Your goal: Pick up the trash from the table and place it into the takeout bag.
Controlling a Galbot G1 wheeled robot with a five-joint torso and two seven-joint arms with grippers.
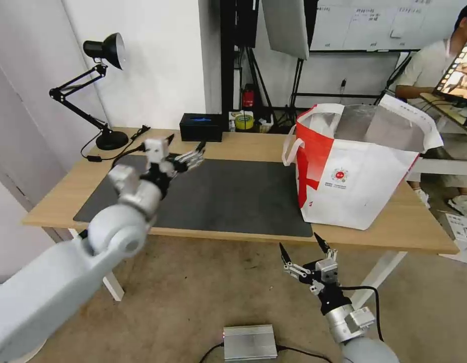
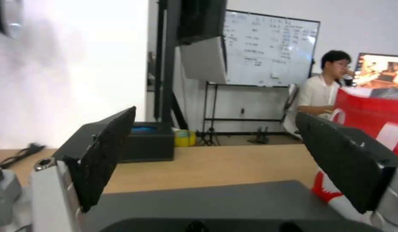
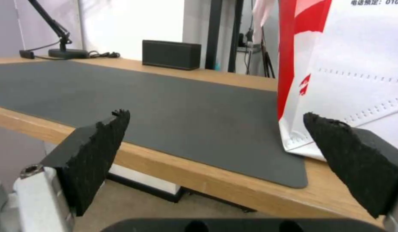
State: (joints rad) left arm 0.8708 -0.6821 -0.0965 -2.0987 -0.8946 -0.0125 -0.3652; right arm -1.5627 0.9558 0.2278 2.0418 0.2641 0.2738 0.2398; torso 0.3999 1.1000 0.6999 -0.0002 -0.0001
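My left gripper (image 1: 185, 145) hangs over the far left corner of the dark grey mat (image 1: 228, 196) with its jaws spread and nothing between them. In the head view my right gripper (image 1: 302, 247) sits low, below the near edge of the table (image 1: 62, 201), jaws also apart and empty. The takeout bag (image 1: 356, 166) stands upright on the table's right end, mouth open, foil lining showing. I see no trash on the tabletop, so I judge it is already in the bag, though I cannot see down into it. A desk lamp (image 1: 94, 85) and a black box (image 1: 201, 126) stand along the back edge.

The left wrist view looks level across the mat toward the black box, with the bag's red side at the edge beyond one finger (image 2: 343, 161).

The right wrist view shows something the head view does not: how near the bag's bottom corner (image 3: 293, 141) sits to one finger (image 3: 358, 161).

The risk, as I judge it: lifting the right arm straight up could catch the table edge or nudge the light bag and tip it.
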